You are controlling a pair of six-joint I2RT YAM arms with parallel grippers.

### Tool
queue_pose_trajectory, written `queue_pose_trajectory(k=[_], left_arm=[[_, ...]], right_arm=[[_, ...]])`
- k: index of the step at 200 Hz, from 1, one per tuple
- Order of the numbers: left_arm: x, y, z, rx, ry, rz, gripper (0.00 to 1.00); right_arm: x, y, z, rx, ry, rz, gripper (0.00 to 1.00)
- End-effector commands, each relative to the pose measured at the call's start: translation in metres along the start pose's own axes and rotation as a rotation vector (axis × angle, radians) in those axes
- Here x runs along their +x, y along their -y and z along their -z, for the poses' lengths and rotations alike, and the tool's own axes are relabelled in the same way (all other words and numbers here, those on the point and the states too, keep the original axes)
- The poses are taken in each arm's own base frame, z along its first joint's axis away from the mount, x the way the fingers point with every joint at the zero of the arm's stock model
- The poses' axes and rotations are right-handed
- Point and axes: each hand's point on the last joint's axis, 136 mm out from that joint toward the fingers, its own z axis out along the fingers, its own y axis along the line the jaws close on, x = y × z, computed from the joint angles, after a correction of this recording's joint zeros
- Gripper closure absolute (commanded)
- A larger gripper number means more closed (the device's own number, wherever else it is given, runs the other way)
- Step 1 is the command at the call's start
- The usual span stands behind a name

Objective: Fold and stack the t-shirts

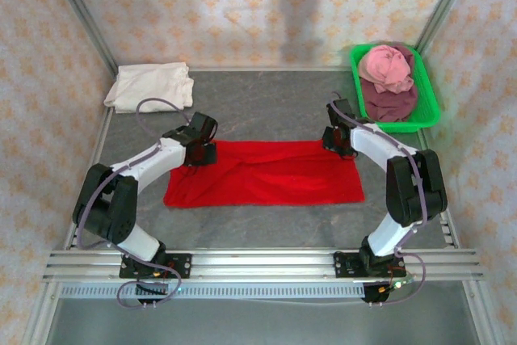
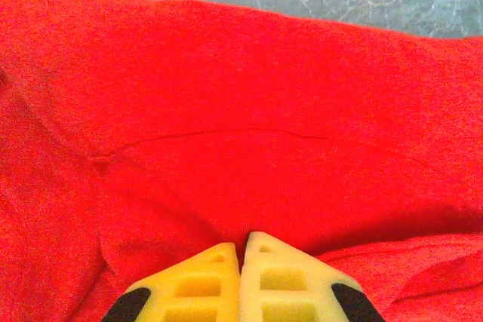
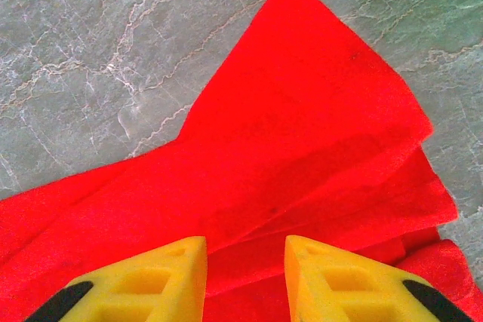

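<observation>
At the middle of the grey marbled table [image 1: 266,115], between the two arms, lies the red t-shirt [image 1: 262,175], folded into a long band running left to right, its far edge straight and its near left corner flaring slightly toward the near edge. Left gripper [image 1: 202,153]: set on the band's far left corner. In the left wrist view its yellow fingers [image 2: 196,284] are clenched tip to tip with no gap, the tips against rumpled red cloth crossed by a thin crease. Whether a fold is caught between them cannot be told. Right gripper [image 1: 334,140]: at the band's far right corner. In the right wrist view its yellow fingers [image 3: 155,277] stand parted, with red cloth visible in the gap and nothing clasped. Beyond them the corner of the shirt comes to a point on the bare table, and stacked layers of the fold show along its right side. Cream-white t-shirt [image 1: 152,86]: folded, at the far left corner of the table, well apart from the red one. Green tray [image 1: 401,127]: at the far right corner, holding a crumpled pink t-shirt [image 1: 386,66] that lies on top of a dull maroon t-shirt [image 1: 392,103]. Aluminium rail [image 1: 258,262]: along the near edge, carrying both arm bases. Side and back walls [image 1: 242,6]: pale, with a repeated floral print.
</observation>
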Motion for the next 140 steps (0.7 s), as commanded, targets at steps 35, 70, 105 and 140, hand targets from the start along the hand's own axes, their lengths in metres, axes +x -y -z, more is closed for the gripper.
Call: queue_pose_trajectory(k=[35,70,105,140], left_arm=[[0.019,-0.005,0.008,-0.033,-0.036,0.005,0.73],[0.023,-0.001,0.011,-0.008,-0.047,0.017,0.70],[0.041,0.009,0.015,0.044,-0.095,0.029,0.70],[0.044,0.010,0.024,0.070,-0.062,0.047,0.79]], right_arm=[[-0.008,-0.002,0.003,0.011,0.021,0.015,0.67],[-0.007,-0.002,0.002,0.014,0.019,0.015,0.67],[-0.009,-0.001,0.002,0.021,0.022,0.019,0.67],[-0.010,-0.004,-0.004,0.017,0.010,0.021,0.67]])
